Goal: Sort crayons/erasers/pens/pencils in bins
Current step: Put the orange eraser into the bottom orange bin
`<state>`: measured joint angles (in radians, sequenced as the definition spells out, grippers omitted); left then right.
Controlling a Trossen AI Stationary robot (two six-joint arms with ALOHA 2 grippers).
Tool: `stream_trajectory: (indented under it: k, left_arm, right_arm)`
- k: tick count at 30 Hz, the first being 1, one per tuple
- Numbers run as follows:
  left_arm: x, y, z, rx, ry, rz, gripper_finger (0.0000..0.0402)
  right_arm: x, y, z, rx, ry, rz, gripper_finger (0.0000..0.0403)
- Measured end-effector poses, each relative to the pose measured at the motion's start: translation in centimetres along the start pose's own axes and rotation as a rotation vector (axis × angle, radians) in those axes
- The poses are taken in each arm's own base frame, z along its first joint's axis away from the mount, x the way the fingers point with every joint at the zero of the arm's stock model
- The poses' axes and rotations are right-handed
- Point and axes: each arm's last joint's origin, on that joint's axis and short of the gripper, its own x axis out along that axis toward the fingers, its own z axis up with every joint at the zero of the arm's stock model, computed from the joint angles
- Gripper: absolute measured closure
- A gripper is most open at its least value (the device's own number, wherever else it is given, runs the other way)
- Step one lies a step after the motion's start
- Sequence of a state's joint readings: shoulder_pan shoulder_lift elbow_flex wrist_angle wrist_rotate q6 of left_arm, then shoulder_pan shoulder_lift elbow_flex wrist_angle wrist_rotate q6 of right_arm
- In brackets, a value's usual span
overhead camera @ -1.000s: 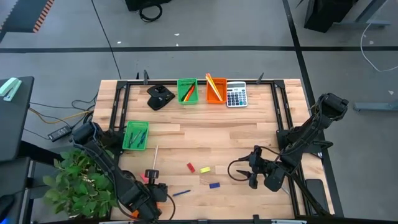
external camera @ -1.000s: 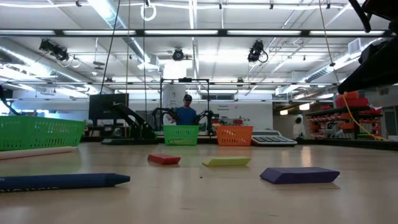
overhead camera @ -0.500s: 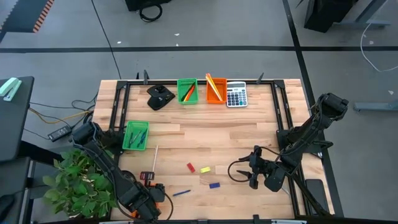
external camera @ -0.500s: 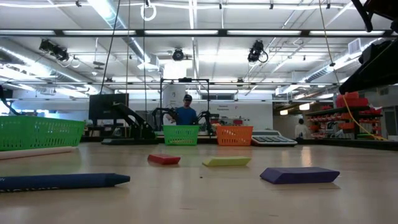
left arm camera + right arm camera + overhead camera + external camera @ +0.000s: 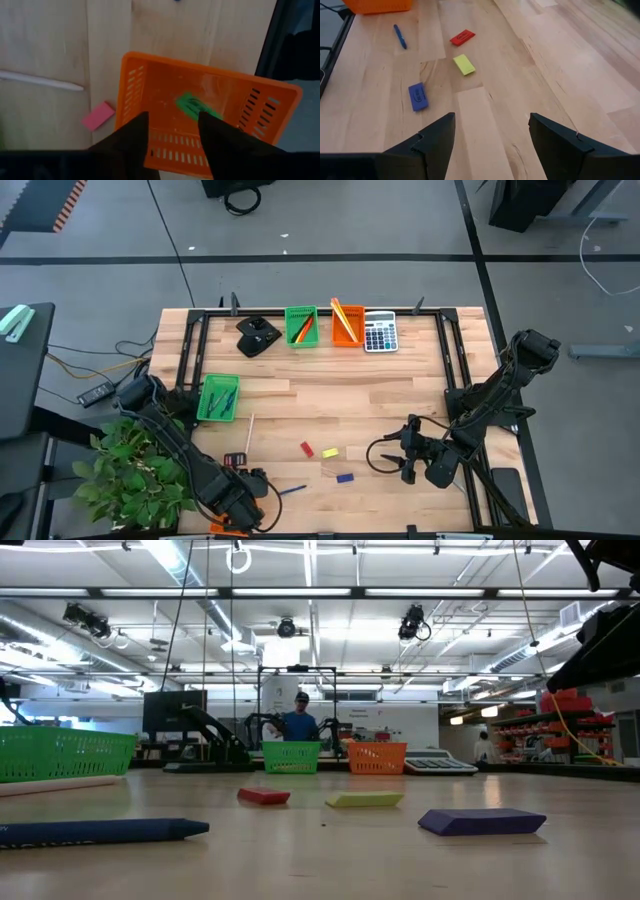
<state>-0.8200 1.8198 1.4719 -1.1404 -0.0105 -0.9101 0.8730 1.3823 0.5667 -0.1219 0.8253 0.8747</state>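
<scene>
We are holding our left gripper (image 5: 170, 132) over the orange bin (image 5: 210, 95) at the near left corner of the worktop (image 5: 400, 395), its dark fingers parted with nothing between them — a green eraser (image 5: 197, 107) is lying on the bin floor just beyond the fingertips. The bin is thin slotted plastic and light, so we are risking a nudge or a tip if a finger catches its wall on the way out. A pink eraser (image 5: 98, 116) is resting on the wood just beside the bin, with a pale pencil (image 5: 40, 80) a little farther off.

Our right gripper (image 5: 490, 135) is waiting wide and empty near the right edge. Ahead of it, red (image 5: 462, 37), yellow (image 5: 464, 64) and blue (image 5: 418, 96) erasers — small flat blocks — and a slim blue crayon (image 5: 400, 36) are lying apart on smooth wood, where they may be sliding under a glancing finger.
</scene>
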Motion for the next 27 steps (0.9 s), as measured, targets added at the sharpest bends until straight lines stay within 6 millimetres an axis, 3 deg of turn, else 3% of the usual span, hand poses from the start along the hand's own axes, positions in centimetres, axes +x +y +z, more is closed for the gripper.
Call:
stream_trajectory:
  k: [7,19,22,27]
  left_arm:
    - [0.0,0.6,0.8,-0.026,-0.046,0.031,0.0199]
    - [-0.1,6.0,7.5,0.087,-0.195,0.057,0.0220]
    - [-0.1,7.8,9.1,0.184,-0.215,0.083,0.0220]
    - [1.9,9.2,11.2,0.463,-0.196,0.131,0.0210]
  right_arm:
    - [0.0,0.0,0.0,-0.043,0.000,0.000,0.0144]
    - [0.0,0.0,0.0,-0.096,0.000,-0.005,0.0144]
    - [0.0,0.0,0.0,-0.095,0.000,-0.005,0.0144]
    - [0.0,-0.1,0.0,-0.096,-0.011,-0.014,0.0144]
